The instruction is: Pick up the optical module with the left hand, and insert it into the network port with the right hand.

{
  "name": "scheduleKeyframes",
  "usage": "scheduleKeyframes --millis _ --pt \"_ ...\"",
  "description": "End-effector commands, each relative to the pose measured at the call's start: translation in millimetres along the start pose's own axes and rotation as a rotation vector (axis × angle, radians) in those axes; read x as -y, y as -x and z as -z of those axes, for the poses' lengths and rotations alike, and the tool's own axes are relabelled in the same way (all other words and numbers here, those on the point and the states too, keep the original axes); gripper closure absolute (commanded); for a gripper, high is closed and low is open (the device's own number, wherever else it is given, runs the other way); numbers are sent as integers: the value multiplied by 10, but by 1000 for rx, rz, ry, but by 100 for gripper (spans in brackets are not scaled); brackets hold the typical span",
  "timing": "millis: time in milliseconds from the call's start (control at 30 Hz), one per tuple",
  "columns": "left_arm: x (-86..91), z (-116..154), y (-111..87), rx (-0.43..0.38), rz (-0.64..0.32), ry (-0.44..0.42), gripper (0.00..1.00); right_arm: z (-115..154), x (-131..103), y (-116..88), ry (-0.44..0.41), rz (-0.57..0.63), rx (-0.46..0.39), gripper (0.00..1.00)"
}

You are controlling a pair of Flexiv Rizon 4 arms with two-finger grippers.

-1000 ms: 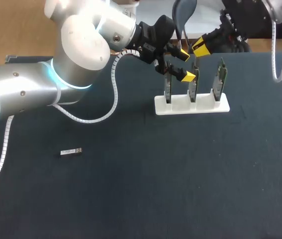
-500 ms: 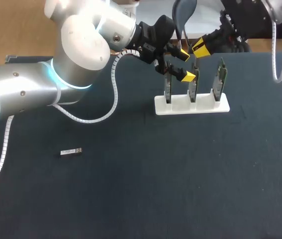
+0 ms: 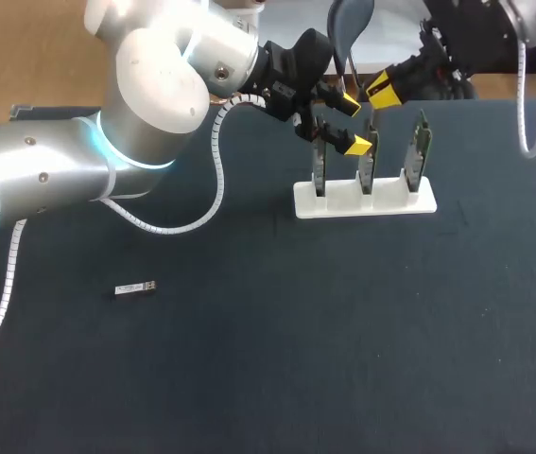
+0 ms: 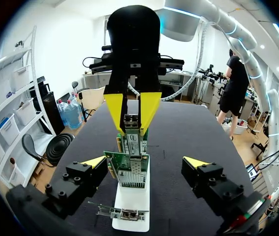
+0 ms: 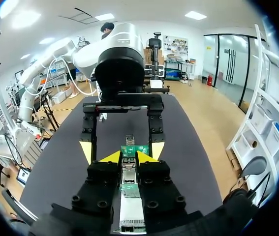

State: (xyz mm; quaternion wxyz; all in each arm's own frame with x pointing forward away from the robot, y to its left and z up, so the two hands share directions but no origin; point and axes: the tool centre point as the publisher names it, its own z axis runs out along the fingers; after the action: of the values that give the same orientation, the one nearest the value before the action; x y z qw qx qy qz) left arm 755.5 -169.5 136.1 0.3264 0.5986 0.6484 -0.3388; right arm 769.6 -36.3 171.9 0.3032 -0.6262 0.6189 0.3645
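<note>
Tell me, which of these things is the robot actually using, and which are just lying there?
In use: metal plug pinched in the right jaws; green circuit boards; their white stand; left jaws, open with a board between them.

Lying about: second metal plug, alone on the dark table.

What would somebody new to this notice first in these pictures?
The two yellow-tipped hands meet over the white stand at the table's far side. The right hand is shut on an optical module above the upright cards, and the left hand stands open facing it. Next comes a second module, lying alone on the dark table, left of the stand.
</note>
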Motion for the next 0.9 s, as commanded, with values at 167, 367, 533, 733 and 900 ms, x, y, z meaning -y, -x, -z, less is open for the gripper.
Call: scheduleKeyframes --millis 167,367,533,733,900 --pt "-18 -8 15 -7 2 -3 0 -12 -15 -1 3 -1 -10 100" --pt "-18 -8 15 -7 2 -3 0 -23 -1 -13 12 -11 -26 100" --pt "-18 -8 15 -7 2 -3 0 -30 5 -24 14 -20 -30 100" --pt "-18 -8 15 -7 2 -3 0 -17 3 -1 14 -27 -16 100" --pt "-18 -8 15 -7 2 -3 0 6 7 25 12 -30 -1 100"
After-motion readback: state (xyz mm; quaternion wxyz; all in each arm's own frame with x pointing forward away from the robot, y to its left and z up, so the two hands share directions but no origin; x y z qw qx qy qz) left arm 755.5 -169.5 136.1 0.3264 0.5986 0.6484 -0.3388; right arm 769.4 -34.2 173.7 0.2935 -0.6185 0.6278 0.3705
